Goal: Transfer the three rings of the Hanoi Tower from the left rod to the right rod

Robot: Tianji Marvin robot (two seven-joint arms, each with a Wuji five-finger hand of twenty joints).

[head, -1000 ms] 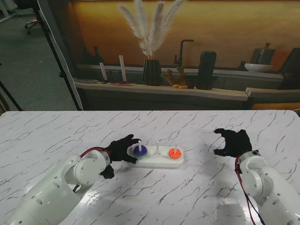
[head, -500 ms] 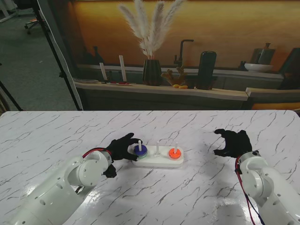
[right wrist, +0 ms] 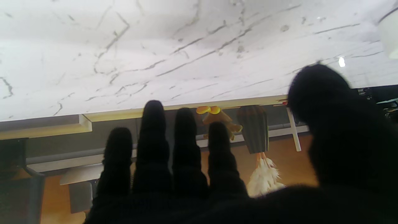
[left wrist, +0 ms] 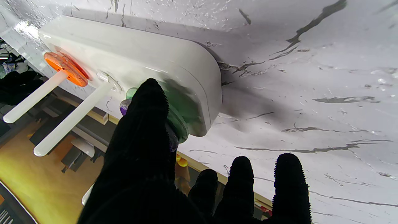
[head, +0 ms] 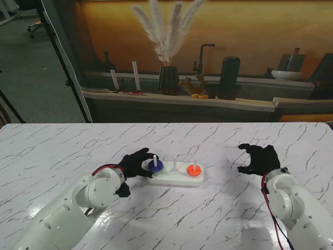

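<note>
On the marble table (head: 62,151), the white Hanoi base (head: 176,179) sits near the centre, with the purple ring (head: 155,165) stacked on the green ring (head: 156,171) at the left rod (head: 156,158) and the orange ring (head: 194,170) on the right rod (head: 196,161). The left hand (head: 134,164) lies at nine o'clock of the purple ring, its thumb (left wrist: 146,102) touching the ring's edge and its index finger reaching round the far side, while the other three fingers (left wrist: 290,174) stay spread off to the side, clasping nothing that I can tell. The right hand (head: 258,158) hovers well apart at three o'clock of the base, fingers loosely spread and empty.

right hand (right wrist: 217,174) in black glove, fingers (right wrist: 152,140) spread and holding nothing, hovered over white marble table (right wrist: 155,46), far edge beyond fingertips
</note>
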